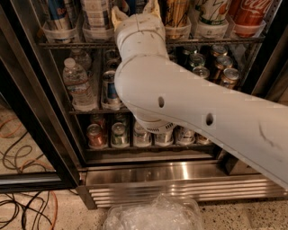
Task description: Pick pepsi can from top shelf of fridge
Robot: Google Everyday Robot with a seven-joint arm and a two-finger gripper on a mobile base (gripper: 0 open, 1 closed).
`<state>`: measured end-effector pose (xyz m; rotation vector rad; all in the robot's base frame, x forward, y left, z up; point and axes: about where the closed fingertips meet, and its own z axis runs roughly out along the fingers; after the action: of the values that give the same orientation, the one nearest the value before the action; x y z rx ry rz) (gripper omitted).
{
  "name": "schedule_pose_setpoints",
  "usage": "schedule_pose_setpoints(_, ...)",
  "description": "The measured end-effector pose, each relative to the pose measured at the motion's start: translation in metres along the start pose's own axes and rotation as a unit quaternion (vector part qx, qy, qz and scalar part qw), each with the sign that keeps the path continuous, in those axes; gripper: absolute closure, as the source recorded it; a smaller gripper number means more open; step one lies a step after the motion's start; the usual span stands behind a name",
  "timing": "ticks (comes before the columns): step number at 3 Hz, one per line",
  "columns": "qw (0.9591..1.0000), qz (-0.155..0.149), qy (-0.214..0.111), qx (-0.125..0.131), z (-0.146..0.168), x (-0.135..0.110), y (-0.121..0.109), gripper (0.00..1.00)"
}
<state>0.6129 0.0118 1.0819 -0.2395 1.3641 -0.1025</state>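
Observation:
The fridge point(180, 188) stands open in front of me, with wire racks and a steel louvred base. The top shelf point(67, 45) holds tall cans in clear tray cups. My white arm reaches up to it. My gripper point(135, 11) is at the shelf's middle, and its tan fingertips point(118, 14) stand apart on either side of a dark blue can, the pepsi can point(134, 3). Only a sliver of the can shows between the fingers at the frame's top edge. The gripper looks open around it.
A red cola can point(246, 15) and other tall cans flank the gripper. A water bottle point(77, 85) and short cans point(95, 135) fill the lower racks. The black door frame point(27, 112) is at left. Cables point(22, 211) and a clear plastic bag point(153, 215) lie on the floor.

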Motion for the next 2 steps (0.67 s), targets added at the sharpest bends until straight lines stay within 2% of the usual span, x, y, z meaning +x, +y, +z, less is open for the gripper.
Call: schedule_pose_setpoints(2,0.9999,0.010,0.006,0.007,0.023,0.005,0.000,0.41)
